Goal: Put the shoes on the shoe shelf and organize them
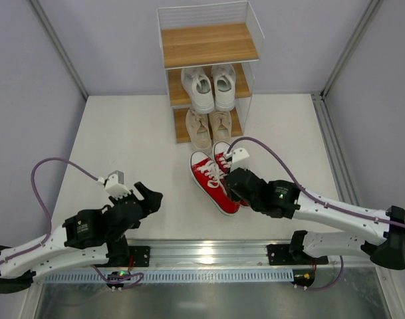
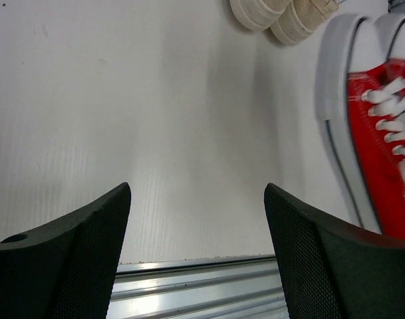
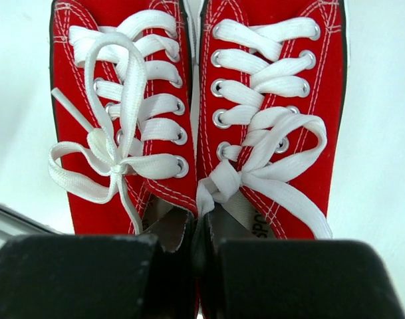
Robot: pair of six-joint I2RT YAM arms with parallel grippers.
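The pair of red shoes point(image 1: 212, 176) with white laces is held side by side above the table in front of the shoe shelf point(image 1: 209, 43). My right gripper point(image 1: 239, 183) sits over their heel ends. In the right wrist view one finger is inside each shoe, and the right gripper point(image 3: 201, 266) is shut on the two adjoining inner walls of the left red shoe point(image 3: 122, 100) and the right red shoe point(image 3: 275, 86). The white shoes point(image 1: 209, 86) sit on the middle tier and the beige shoes point(image 1: 209, 126) on the bottom tier. My left gripper point(image 1: 149, 198) hovers open and holds nothing.
The shelf's top board is bare. The left wrist view shows the left gripper point(image 2: 197, 219) above white table, a metal rail point(image 2: 195, 286) under it, a red shoe point(image 2: 382, 133) to its right and the beige toes point(image 2: 282, 16) beyond. Frame posts stand at both table sides.
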